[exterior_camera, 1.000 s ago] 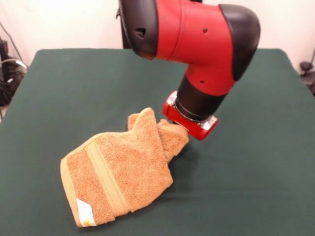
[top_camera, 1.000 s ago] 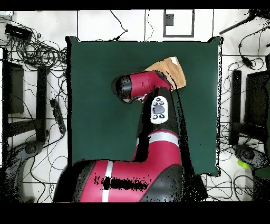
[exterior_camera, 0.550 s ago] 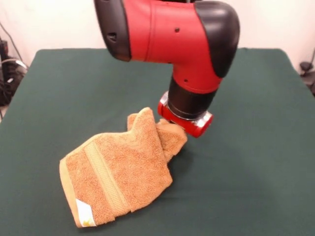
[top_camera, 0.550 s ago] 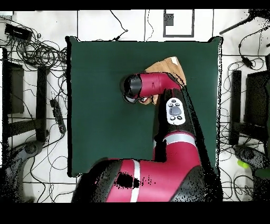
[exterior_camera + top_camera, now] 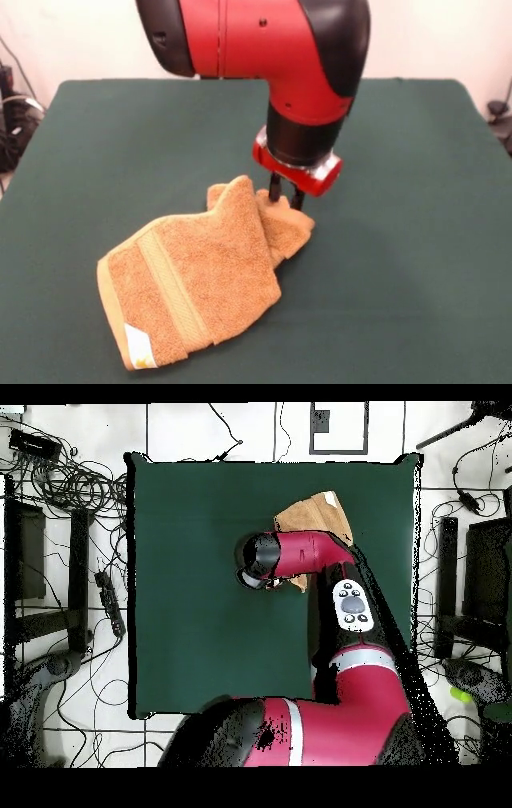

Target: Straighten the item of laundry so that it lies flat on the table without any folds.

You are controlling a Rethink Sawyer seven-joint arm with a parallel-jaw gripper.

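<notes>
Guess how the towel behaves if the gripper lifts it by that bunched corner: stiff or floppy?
Probably floppy: the towel lies folded over itself, with a soft crumpled peak by the gripper. Likely it would drape and unfold rather than hold shape. The thick terry pile should grip, not slip, and drag on the table cloth.

Dark green table (image 5: 416, 264), folded orange-tan towel (image 5: 192, 276) on its near part.

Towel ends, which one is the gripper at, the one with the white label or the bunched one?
The bunched end: the gripper stands right over it. The label is at the opposite end of the towel.
</notes>
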